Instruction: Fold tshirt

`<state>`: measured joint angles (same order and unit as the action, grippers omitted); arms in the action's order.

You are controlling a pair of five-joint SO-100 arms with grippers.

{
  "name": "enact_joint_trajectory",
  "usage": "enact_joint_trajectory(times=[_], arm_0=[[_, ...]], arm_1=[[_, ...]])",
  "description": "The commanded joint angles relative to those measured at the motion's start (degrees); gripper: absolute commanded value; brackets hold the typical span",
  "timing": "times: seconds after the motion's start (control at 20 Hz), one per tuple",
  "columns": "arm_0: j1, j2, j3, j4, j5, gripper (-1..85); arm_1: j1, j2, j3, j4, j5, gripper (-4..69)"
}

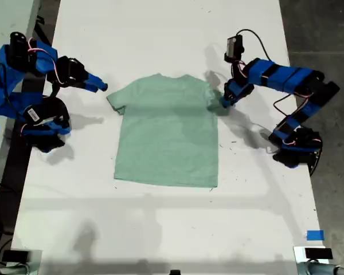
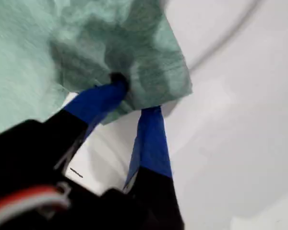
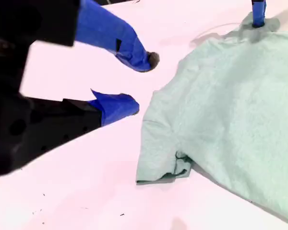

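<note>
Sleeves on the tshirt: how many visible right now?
2. One sleeve lies flat at the exterior view's left, near my open second gripper. The other sleeve, at that view's right, is bunched at my first gripper.

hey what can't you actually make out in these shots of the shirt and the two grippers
- Whether my first gripper has really pinched the tshirt: first wrist view, bunched sleeve cloth covers the fingertips.
- That sleeve's shape: exterior view, the arm overlaps it.
- The tshirt's hem: second wrist view, cut off by the frame edge.
- My second gripper is open, short of the cloth.
</note>
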<state>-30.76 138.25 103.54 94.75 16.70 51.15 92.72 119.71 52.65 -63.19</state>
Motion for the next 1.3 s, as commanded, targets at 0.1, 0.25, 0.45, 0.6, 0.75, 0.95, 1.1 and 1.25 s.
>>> enact_joint_trajectory(times=[0.1, 0.25, 0.45, 0.6, 0.75, 0.95, 1.1, 1.25], arm_0=[[-0.62, 1.76, 0.26, -1.58, -0.26, 11.5], [-0.53, 2.99, 1.49, -1.93, -0.26, 11.5], [-0.18, 4.22, 3.08, -3.16, -0.26, 11.5], [-0.09, 4.39, 4.13, -4.04, 0.00, 11.6], [-0.09, 4.57, 4.48, -4.22, 0.18, 12.0], [-0.62, 6.15, 6.33, -4.66, 0.35, 12.2], [-0.79, 6.33, 6.59, -5.01, 0.53, 12.3], [-0.79, 6.33, 6.77, -5.36, 0.53, 12.3]], arm_1=[[-0.53, 2.90, -4.31, 5.36, 1.32, 0.3], [-0.88, 10.90, -4.22, 10.11, 1.32, 0.3], [-1.93, 22.50, -8.26, 20.57, 1.76, 0.3], [-4.83, 24.79, -14.50, 25.93, 3.96, 0.3], [-7.82, 22.41, -19.42, 26.37, 6.50, 0.3], [-11.95, 15.29, -28.39, 26.54, 8.26, 0.3], [-15.21, 7.56, -37.62, 26.63, 9.23, 0.3], [-18.63, -2.64, -48.43, 25.84, 9.93, 0.3]])
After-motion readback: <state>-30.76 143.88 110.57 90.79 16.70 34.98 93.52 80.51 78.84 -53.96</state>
